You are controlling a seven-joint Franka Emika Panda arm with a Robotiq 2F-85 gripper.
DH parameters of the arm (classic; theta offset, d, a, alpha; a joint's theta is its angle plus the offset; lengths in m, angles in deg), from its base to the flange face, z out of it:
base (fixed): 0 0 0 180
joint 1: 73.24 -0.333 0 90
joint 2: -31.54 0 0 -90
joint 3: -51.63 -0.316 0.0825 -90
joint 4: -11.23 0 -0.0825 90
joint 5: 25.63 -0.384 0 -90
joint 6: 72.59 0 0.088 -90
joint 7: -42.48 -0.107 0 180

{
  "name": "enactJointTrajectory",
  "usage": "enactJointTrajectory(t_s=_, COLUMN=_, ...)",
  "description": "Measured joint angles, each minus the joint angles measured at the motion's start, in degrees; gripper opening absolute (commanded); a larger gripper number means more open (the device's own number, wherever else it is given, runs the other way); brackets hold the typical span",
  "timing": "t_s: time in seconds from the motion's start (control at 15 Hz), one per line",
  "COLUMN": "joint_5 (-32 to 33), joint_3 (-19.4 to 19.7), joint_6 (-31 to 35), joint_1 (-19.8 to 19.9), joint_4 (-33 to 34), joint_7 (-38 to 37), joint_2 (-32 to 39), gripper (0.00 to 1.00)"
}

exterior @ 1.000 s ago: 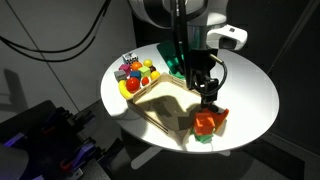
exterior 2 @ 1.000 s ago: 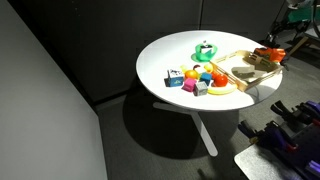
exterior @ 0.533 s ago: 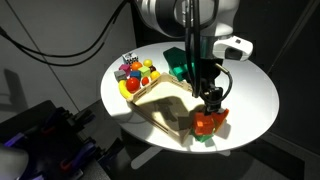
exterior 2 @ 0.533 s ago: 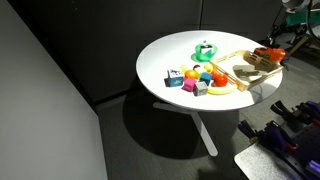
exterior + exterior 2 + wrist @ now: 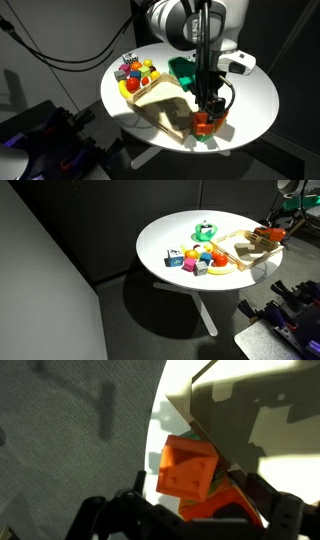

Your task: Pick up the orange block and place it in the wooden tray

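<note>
The orange block (image 5: 187,468) is chunky with dimples on one face. It lies tilted on a thinner orange piece (image 5: 215,506) just off the corner of the wooden tray (image 5: 255,420). In both exterior views the block (image 5: 206,123) (image 5: 268,232) sits at the table's rim beside the tray (image 5: 160,108) (image 5: 248,252). My gripper (image 5: 206,106) (image 5: 196,512) is open and low over the block, both fingers still above it. The fingers do not touch it.
A green block (image 5: 204,139) peeks out under the orange pieces near the table edge. A green bowl (image 5: 181,68) stands behind the tray. A pile of colourful toys (image 5: 137,77) (image 5: 196,259) lies on the tray's other side.
The gripper has moved down and a little along the table, from above the orange block to low over it. The block and the tray have not moved.
</note>
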Motion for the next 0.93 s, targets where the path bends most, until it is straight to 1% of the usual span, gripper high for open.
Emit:
enactJointTrajectory(t_s=0.4, joint_5=0.0, joint_3=0.0, joint_6=0.4, joint_1=0.2, joint_4=1.0, joint_7=0.0, joint_2=2.6, gripper=1.00)
enactJointTrajectory(t_s=0.47, joint_5=0.0, joint_3=0.0, joint_6=0.4, joint_1=0.2, joint_4=1.1, joint_7=0.0, joint_2=2.9, gripper=0.75)
enactJointTrajectory(t_s=0.53, joint_5=0.0, joint_3=0.0, joint_6=0.6, joint_1=0.2, joint_4=1.1, joint_7=0.0, joint_2=3.2, gripper=0.74)
enactJointTrajectory(t_s=0.8, joint_5=0.0, joint_3=0.0, joint_6=1.3, joint_1=0.2, joint_4=1.3, joint_7=0.0, joint_2=4.1, gripper=0.41)
enactJointTrajectory(t_s=0.87, joint_5=0.0, joint_3=0.0, joint_6=1.4, joint_1=0.2, joint_4=1.4, joint_7=0.0, joint_2=4.2, gripper=0.34)
enactJointTrajectory(t_s=0.93, joint_5=0.0, joint_3=0.0, joint_6=1.4, joint_1=0.2, joint_4=1.5, joint_7=0.0, joint_2=4.2, gripper=0.32)
